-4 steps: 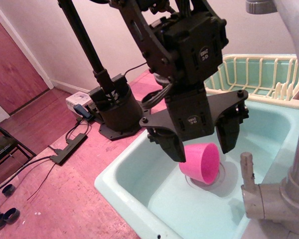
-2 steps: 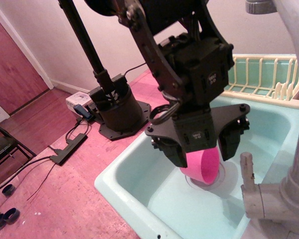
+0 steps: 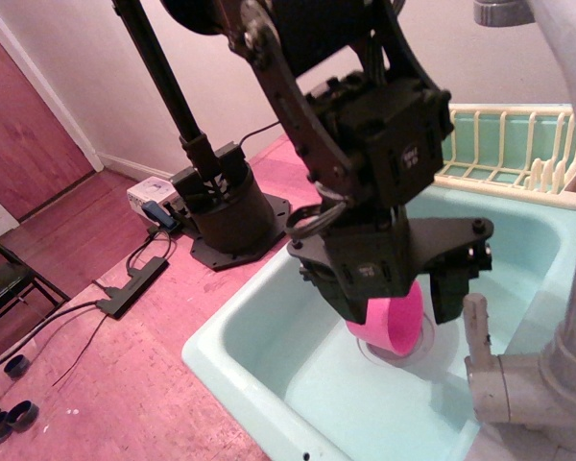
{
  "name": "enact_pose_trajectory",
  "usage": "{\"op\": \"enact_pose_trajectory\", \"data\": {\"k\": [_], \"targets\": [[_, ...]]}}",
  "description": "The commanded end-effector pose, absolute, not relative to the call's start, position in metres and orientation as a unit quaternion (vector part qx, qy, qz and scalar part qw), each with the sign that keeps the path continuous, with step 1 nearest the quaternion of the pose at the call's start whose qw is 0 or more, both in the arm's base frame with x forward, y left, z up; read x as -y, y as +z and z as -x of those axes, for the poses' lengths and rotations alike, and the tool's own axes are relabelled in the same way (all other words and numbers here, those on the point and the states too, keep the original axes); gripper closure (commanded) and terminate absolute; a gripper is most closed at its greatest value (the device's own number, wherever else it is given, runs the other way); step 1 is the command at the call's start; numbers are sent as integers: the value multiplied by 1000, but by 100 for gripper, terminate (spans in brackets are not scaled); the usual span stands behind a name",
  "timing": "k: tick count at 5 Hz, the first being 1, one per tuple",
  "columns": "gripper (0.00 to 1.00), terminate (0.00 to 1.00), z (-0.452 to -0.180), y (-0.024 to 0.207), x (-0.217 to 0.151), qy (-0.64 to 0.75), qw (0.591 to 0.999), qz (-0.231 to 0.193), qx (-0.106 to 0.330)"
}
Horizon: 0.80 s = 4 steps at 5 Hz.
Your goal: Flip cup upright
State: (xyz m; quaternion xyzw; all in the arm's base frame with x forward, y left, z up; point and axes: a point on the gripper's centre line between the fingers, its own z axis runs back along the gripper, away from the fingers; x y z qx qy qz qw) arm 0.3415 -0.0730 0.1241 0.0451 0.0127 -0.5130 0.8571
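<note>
The pink cup (image 3: 399, 327) lies tipped over on the drain at the bottom of the pale green sink (image 3: 232, 357), its wide rim facing the lower right. Its handle is hidden. My black gripper (image 3: 400, 309) has come down over the cup from above and is open. One finger (image 3: 349, 305) stands at the cup's left and the other finger (image 3: 450, 293) at its right, so the cup sits between them. I cannot tell whether either finger touches the cup. The gripper body hides the cup's upper part.
A grey faucet (image 3: 547, 375) with a pale lever (image 3: 476, 322) rises at the right, close to the right finger. A yellow-and-green dish rack (image 3: 504, 144) stands behind the sink. The arm's base (image 3: 221, 213) is on the pink countertop to the left.
The gripper has come down slightly, still straddling the cup. The cup has not visibly moved.
</note>
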Motion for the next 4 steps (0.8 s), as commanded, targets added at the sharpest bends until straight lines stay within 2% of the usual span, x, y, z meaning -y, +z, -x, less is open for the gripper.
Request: {"op": "enact_pose_trajectory", "data": {"k": [1,2,4], "targets": [[0,0,-340,130,77,-537,842,-43,8],[0,0,-328,122,75,-534,845,-32,6],[0,0,-298,121,61,-517,856,-22,2]]}}
